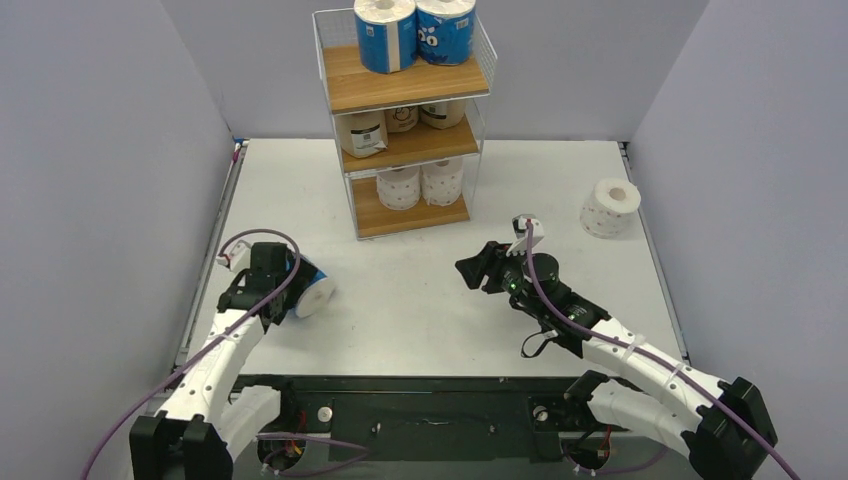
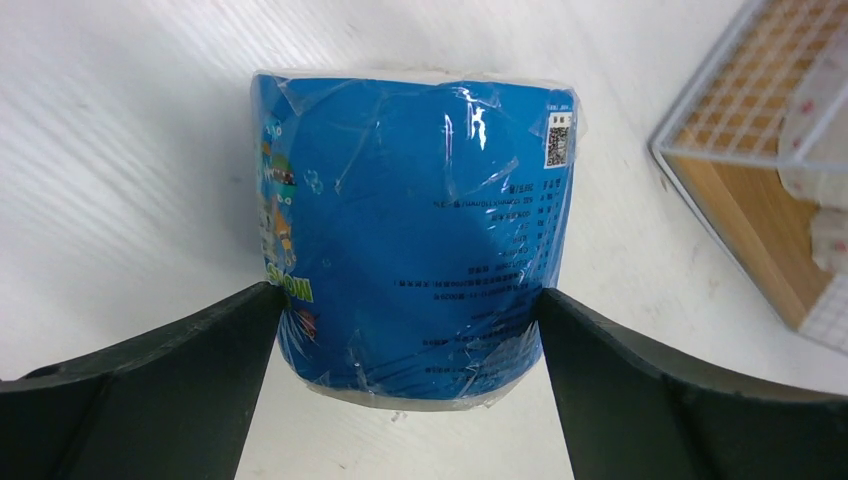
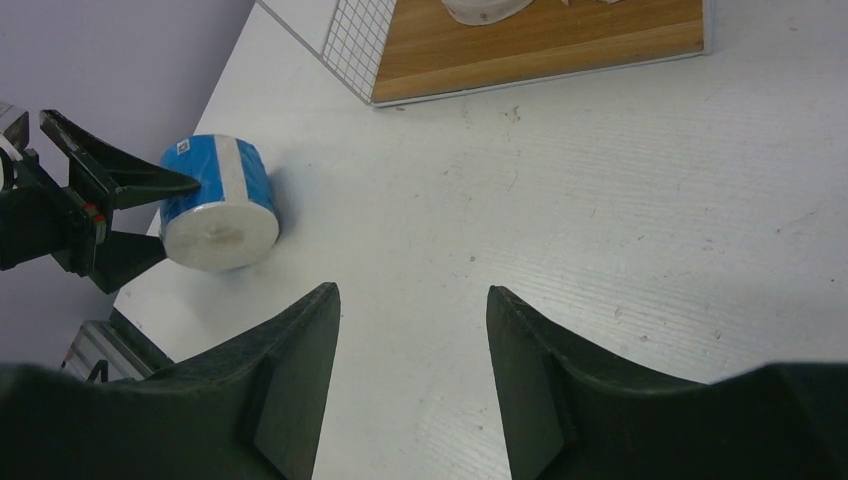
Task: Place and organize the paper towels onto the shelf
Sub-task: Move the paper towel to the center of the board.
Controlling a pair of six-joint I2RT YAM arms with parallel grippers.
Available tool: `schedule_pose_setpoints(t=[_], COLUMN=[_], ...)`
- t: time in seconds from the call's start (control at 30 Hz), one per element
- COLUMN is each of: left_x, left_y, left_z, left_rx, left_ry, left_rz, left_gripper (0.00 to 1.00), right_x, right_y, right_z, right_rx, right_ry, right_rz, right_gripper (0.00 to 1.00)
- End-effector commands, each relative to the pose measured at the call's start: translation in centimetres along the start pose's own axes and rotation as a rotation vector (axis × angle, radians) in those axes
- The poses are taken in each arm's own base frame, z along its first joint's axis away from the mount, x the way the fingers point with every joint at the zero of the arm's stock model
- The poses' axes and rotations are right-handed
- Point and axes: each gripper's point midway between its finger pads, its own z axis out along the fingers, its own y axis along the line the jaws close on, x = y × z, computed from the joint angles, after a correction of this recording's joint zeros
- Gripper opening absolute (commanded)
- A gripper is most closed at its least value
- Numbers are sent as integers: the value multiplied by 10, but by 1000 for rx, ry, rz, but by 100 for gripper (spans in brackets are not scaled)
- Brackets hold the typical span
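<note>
Now | table (image 1: 430, 310): white (faintly scuffed); walls (image 1: 100, 150): grey-lavender | blue roll (image 1: 312, 288): lying left

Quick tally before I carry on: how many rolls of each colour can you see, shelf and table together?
Blue rolls: 3, two on the top tier of the shelf, one on the table
Tan rolls: 3, all on the middle tier
White rolls: 3, two on the bottom tier, one on the table
Total: 9

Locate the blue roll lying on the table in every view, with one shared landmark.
Top external: blue roll, lower left.
Left wrist: centre, filling the frame.
Right wrist: left of middle.
Shared landmark: the shelf, at top centre, right edge and top edge respectively.
</note>
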Motion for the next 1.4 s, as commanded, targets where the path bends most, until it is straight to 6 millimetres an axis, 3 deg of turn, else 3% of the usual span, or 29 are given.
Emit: schedule_pose_setpoints(t=[0.0,0.3,0.6,0.83,1.13,1.37], left_x=[54,114,163,193,216,185], left_y=[-22,-68,-81,-99,-122,-142], left_z=[-2,-27,-37,-56,-76,-89], left_rx=[106,325,461,567,723,750], left_ry=[165,274,384,407,478,340], left_rz=[63,253,453,611,640,650], left_gripper=[99,100,99,99,97,96], right_x=[-17,-12,-6,-3,-18,-30], right_y=[15,8,0,-3,-11,-11], right_z=[5,7,6,3,-3,-12], right_rx=[-36,-4,26,30,81,97], right_ry=[-31,-13,6,4,-33,-36], right_rz=[23,9,-9,-14,-72,-118], right_gripper=[52,52,52,52,52,52])
